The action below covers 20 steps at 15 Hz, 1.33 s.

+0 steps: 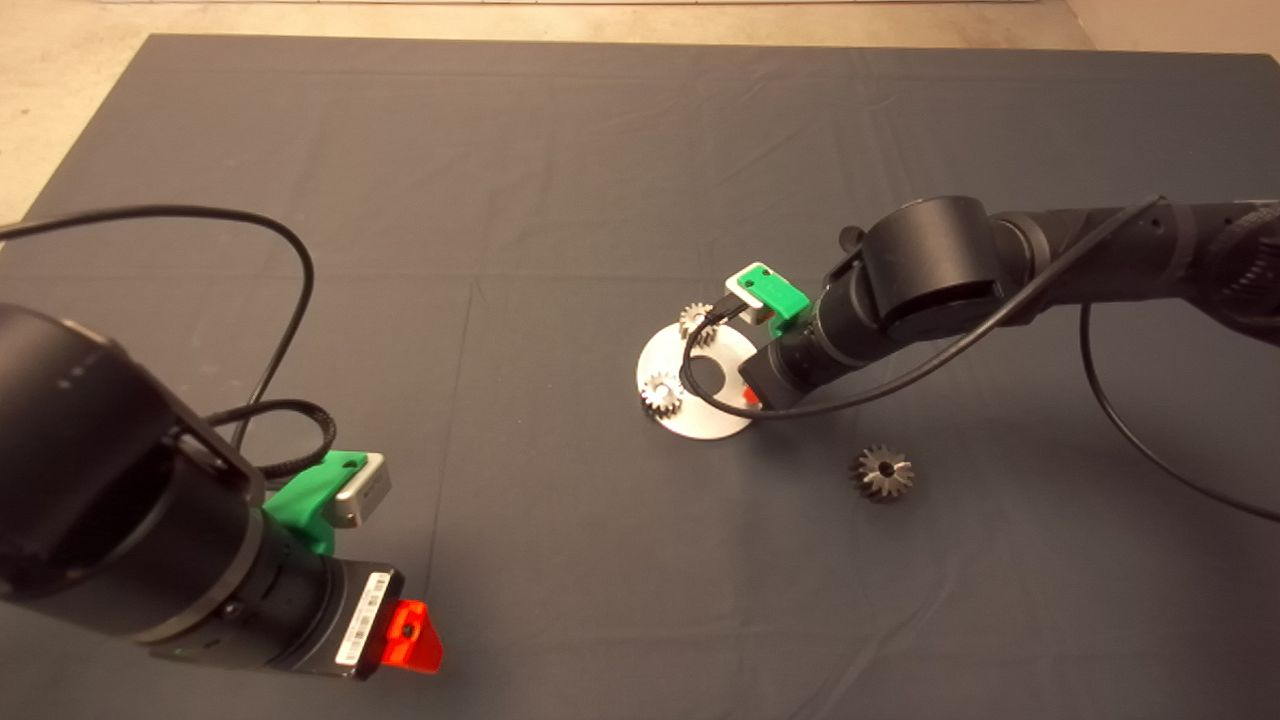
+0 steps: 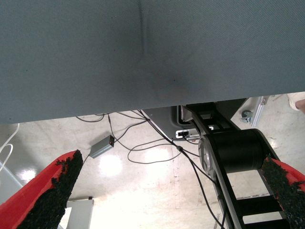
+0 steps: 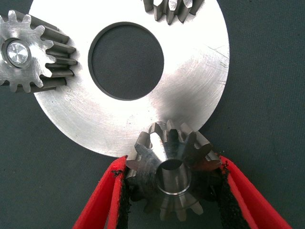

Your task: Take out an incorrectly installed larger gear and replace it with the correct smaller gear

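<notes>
Nearest the head camera, the left gripper [image 1: 415, 637] waits at the mat's [image 1: 560, 180] lower left, fingers spread and grasping nothing. Right gripper [image 3: 171, 191] clamps the smaller gear [image 3: 171, 174] at the rim of the silver disc [image 3: 190, 90] (two paler gears [image 1: 662, 394] sit on it). Larger gear [image 1: 882, 472] lies on the mat, apart from the disc.
</notes>
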Each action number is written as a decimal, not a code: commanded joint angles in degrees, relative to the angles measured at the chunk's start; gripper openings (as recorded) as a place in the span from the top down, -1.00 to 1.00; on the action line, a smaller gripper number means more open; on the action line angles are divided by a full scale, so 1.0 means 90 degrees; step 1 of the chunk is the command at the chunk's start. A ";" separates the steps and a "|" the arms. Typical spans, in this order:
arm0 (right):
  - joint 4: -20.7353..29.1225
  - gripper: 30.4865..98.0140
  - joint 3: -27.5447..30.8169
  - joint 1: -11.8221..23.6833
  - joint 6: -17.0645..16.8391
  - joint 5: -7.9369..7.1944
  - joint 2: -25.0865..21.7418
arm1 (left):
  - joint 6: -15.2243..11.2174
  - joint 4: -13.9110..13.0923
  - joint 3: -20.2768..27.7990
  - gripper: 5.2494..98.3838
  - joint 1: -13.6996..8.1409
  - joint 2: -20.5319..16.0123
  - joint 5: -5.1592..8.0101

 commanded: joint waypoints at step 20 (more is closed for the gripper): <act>-0.0384 0.73 -0.0189 -0.0070 0.0033 0.0068 0.0066 | -0.0051 -0.0051 0.0091 -0.98 -0.0047 -0.0011 0.0029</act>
